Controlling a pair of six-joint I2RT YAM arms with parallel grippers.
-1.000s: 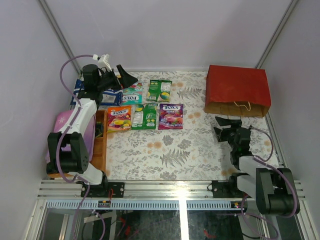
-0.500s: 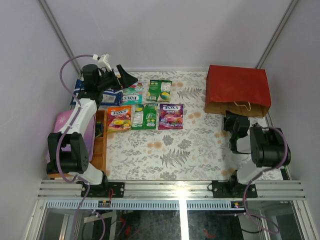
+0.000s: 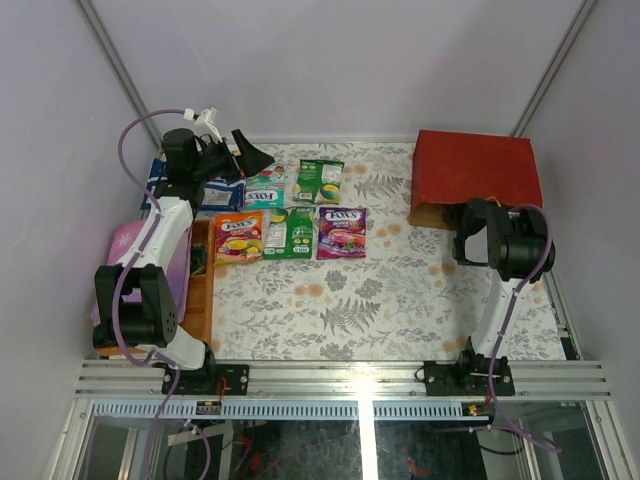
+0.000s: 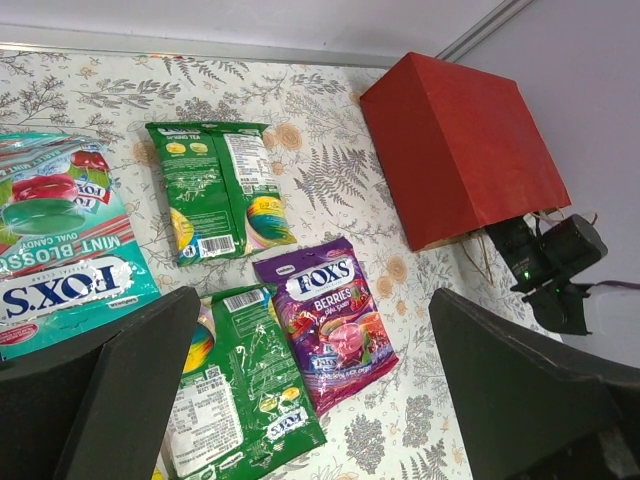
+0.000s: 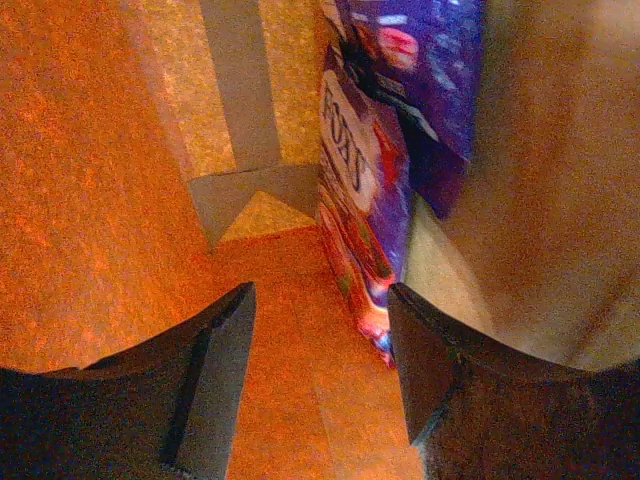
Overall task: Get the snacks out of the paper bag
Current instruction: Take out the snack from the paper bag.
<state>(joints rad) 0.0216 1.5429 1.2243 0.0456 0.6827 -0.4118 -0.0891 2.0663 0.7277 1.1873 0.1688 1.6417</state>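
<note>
The red paper bag (image 3: pixel 475 178) lies on its side at the back right, mouth toward me; it also shows in the left wrist view (image 4: pixel 460 150). My right gripper (image 5: pixel 320 300) is open inside the bag, over its brown floor. A purple-blue FOX'S packet (image 5: pixel 375 170) stands on edge against the bag's right wall, its lower end just by my right finger. Purple (image 3: pixel 342 233), green (image 3: pixel 289 232), orange (image 3: pixel 238 236), second green (image 3: pixel 320 181) and teal (image 3: pixel 264 188) packets lie on the table at the left. My left gripper (image 4: pixel 312 300) is open and empty above them.
Blue-and-white packs (image 3: pixel 215 190) lie at the back left under my left arm. An orange-brown wooden tray (image 3: pixel 200 290) and a pink cloth (image 3: pixel 135 250) sit along the left edge. White enclosure walls stand close behind the bag and on both sides.
My right arm has swung forward from the near right of the table and its gripper has gone into the bag's mouth. My left arm has not moved.
</note>
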